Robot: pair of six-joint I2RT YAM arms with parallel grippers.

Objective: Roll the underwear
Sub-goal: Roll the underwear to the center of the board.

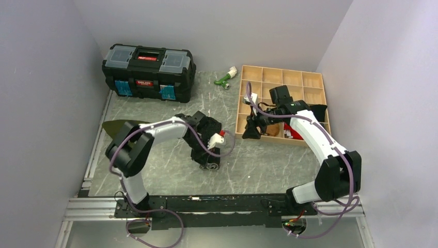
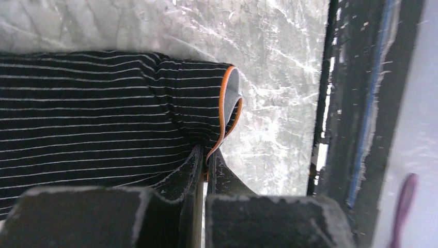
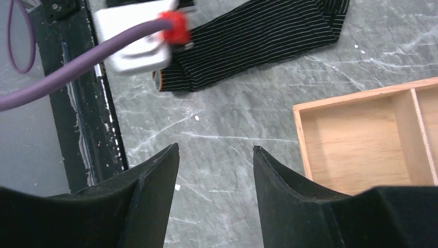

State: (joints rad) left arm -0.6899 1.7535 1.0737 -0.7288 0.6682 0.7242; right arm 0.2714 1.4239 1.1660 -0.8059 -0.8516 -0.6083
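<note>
A black plastic toolbox (image 1: 149, 72) with a black handle stands at 11 o'clock on the grey marbled bench (image 1: 165, 178). An olive green garment (image 1: 114, 126) lies at 9 o'clock, partly behind the left arm. Near the bench's middle, under that arm, lies the underwear (image 2: 103, 113), a black knit piece with fine grey stripes spread on the surface. The left tool (image 2: 206, 157) is all but closed. In the wrist view its two fingers pinch the orange-edged hem at the garment's 3 o'clock end, and the hem curls up where it is nipped. A small green and white item (image 1: 226, 77) sits at 12 o'clock, near the far-left corner of the tray. The right tool (image 3: 214, 155) hovers over bare bench with its fingers part open and nothing between them. The striped garment lies at its 12 o'clock, well apart. A pale wooden tray (image 1: 240, 106) of square compartments fills 2 o'clock, one corner lying at the right tool's 3 o'clock.
</note>
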